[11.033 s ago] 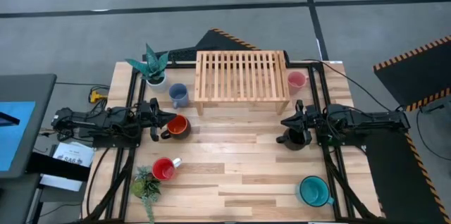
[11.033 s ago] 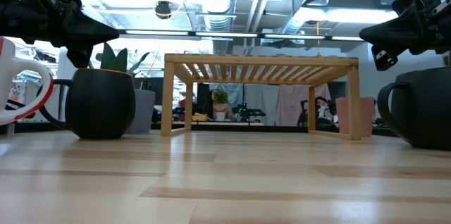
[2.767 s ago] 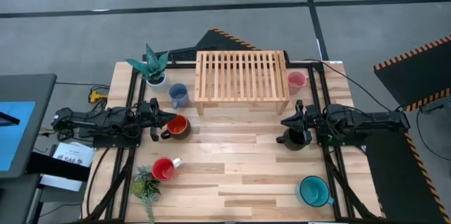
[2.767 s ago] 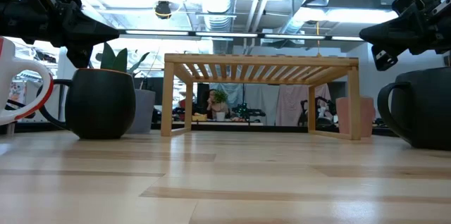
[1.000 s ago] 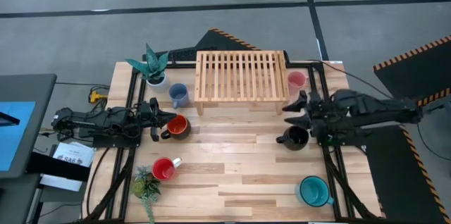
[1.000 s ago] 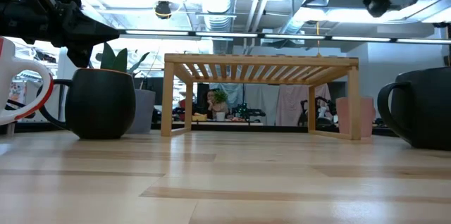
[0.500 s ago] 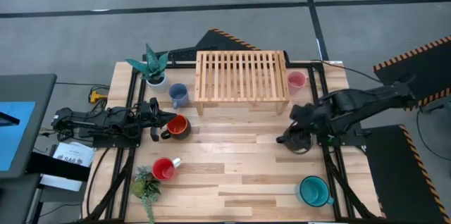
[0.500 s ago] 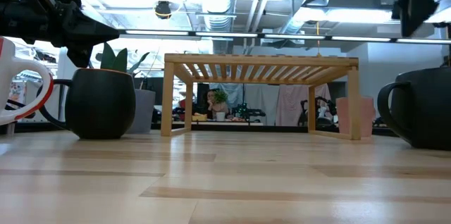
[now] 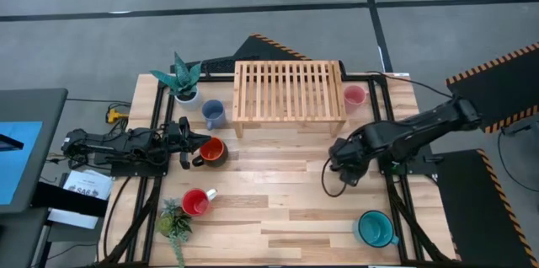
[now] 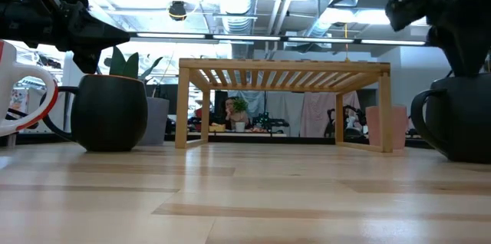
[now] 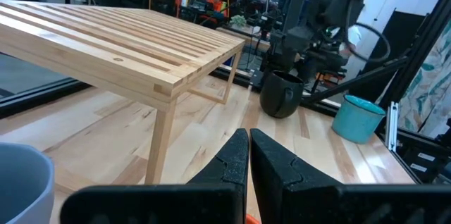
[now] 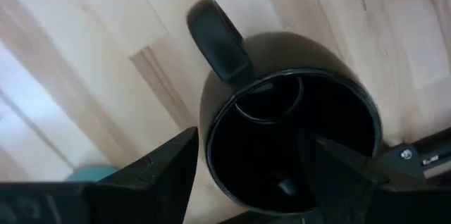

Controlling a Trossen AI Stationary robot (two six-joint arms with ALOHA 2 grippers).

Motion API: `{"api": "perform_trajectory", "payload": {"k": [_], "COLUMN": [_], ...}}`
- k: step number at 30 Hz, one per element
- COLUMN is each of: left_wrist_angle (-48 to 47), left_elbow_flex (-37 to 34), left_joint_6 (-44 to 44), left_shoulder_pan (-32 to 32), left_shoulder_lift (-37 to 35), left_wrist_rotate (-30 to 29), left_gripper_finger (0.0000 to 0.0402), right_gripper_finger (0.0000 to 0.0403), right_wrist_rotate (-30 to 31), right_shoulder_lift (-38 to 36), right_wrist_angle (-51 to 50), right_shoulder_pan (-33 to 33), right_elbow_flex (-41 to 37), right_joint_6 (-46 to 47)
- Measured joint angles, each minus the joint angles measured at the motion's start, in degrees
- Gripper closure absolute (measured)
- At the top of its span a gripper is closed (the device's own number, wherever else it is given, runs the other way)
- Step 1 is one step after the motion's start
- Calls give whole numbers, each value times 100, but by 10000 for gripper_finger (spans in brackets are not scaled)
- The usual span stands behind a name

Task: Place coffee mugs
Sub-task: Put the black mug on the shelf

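Right pincer (image 12: 243,164) is hovering part open over the black mug (image 12: 292,150); left pincer (image 11: 248,155) is sitting shut, empty; no mugs are on the rack (image 9: 289,91) yet.

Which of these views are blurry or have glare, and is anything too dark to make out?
Right wrist view: the black mug fills the frame, its inside nearly pure shadow, and the open right gripper fingers are soft. Low view: bright ceiling lights leave the orange mug a dark silhouette. Left wrist view: the shut left gripper and the near pale blue mug are blurred. High view: evenly lit.
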Motion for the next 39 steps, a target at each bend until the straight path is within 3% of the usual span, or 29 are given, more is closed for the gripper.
{"api": "perform_trajectory", "payload": {"k": [18, 22, 27, 28, 34, 39], "left_wrist_angle": [0, 2, 1, 1, 0, 0], "left_elbow_flex": [1, 0, -1, 0, -1, -1], "left_joint_6": [0, 0, 0, 0, 0, 0], "left_shoulder_pan": [-2, -1, -2, 0, -2, -2], "left_shoulder_lift": [1, 0, 0, 0, -1, -1], "left_wrist_rotate": [0, 0, -1, 0, 7, 4], "left_gripper_finger": [401, 401, 401, 401, 401, 401], "right_gripper_finger": [139, 193, 352, 365, 362, 363], "right_wrist_rotate": [-185, -464, -878, -930, -1431, -1507], "right_shoulder_lift": [1160, 1303, 1265, 1243, 1141, 1093], "right_wrist_angle": [161, 161, 195, 212, 199, 297], "right_shoulder_pan": [2, 42, 251, 285, 502, 641], "right_elbow_flex": [0, 0, -10, 11, 440, 1589], "right_joint_6": [-62, -481, -1117, -1114, -1372, -1651]}}
